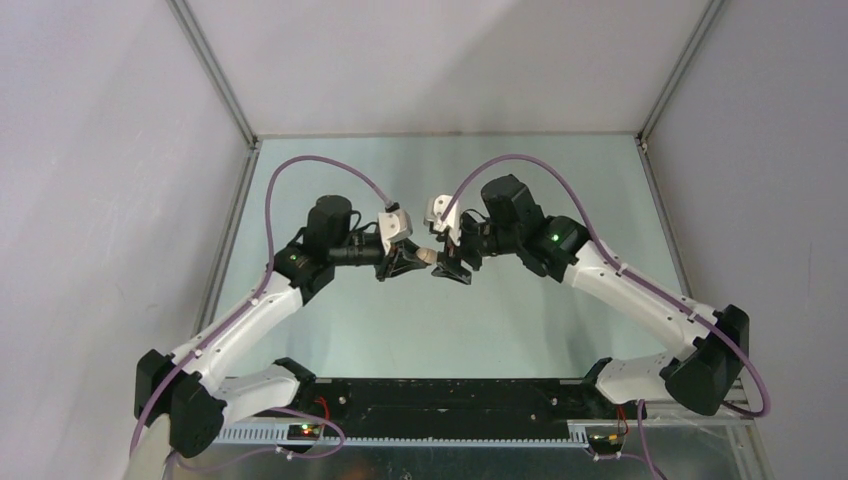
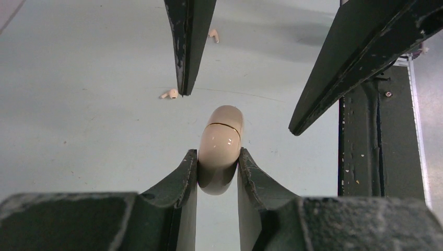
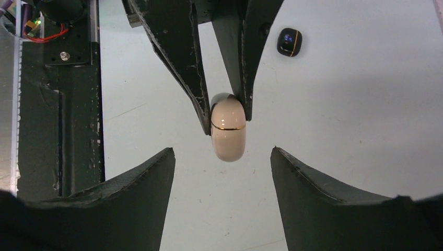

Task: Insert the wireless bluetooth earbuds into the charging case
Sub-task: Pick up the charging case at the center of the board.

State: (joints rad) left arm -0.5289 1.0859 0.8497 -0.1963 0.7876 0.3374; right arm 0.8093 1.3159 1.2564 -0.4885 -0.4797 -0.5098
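- I am holding the charging case, closed, above mid-table, the left gripper clamping its sides.
- I am judging it light, rigid, slippery; its flat sides suit pinching.
- The right gripper is facing it, fingers apart.
- One off-white earbud is lying at its 11 o'clock, a second earbud at 12.

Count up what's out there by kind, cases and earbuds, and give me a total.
Charging cases: 2, the beige case in the left gripper and the black case on the table.
Off-white earbuds: 2, lying on the table.
Total: 4.
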